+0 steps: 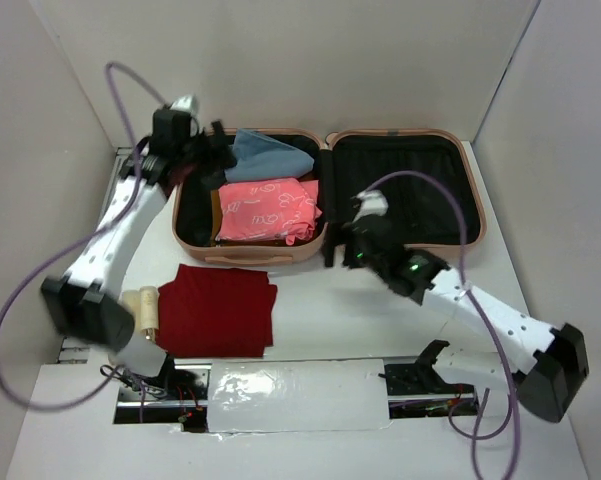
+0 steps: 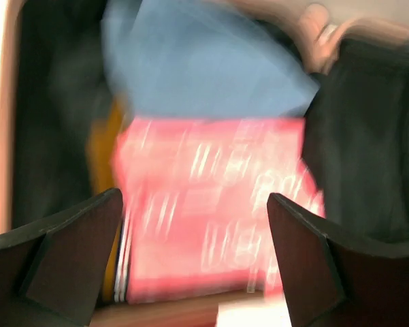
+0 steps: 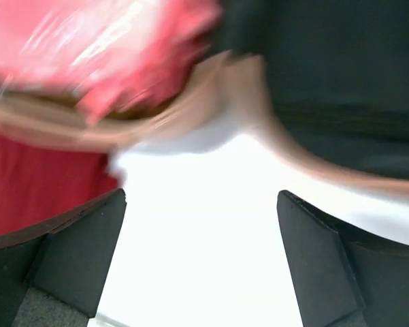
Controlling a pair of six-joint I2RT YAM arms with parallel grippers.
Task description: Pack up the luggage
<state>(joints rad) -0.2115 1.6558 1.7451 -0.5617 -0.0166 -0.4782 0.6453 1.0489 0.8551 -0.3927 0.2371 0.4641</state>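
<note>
Peach-pink luggage (image 1: pixel 250 256) lies open on the desk (image 1: pixel 360 320), a blue garment (image 1: pixel 270 155) and pink patterned garment (image 1: pixel 270 210) inside; a dark red cloth (image 1: pixel 218 310) waits outside, unpacked. Left fingers (image 2: pixel 75 252) and right fingers (image 3: pixel 320 259) gape wide, empty.

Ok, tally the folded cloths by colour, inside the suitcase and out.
Blue cloth: 1, in the luggage
Pink patterned cloth: 1, in the luggage
Orange cloth: 1, only an edge showing beside the pink one
Dark red cloth: 1, on the table
Total: 4
</note>
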